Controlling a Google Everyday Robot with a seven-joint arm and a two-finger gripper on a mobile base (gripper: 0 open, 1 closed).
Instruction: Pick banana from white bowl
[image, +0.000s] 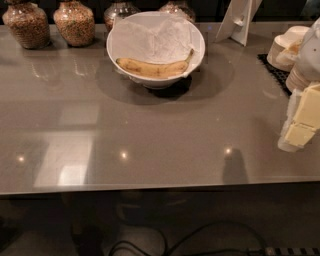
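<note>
The banana (152, 68), yellow with brown speckles, lies across the front of the white bowl (113, 44), stem tip pointing up to the right. The bowl is lined with crumpled white paper and stands at the back middle of the grey counter. My gripper (302, 122) is at the right edge of the view, well above the counter, well to the right of the bowl and nearer the front. It holds nothing that I can see.
Several glass jars of grains (26, 24) stand along the back left. A white stand (239, 20) is at the back right. Stacks of beige bowls (286, 46) sit on a black mat (274, 70) behind the gripper. The counter's front edge (150, 187) runs below.
</note>
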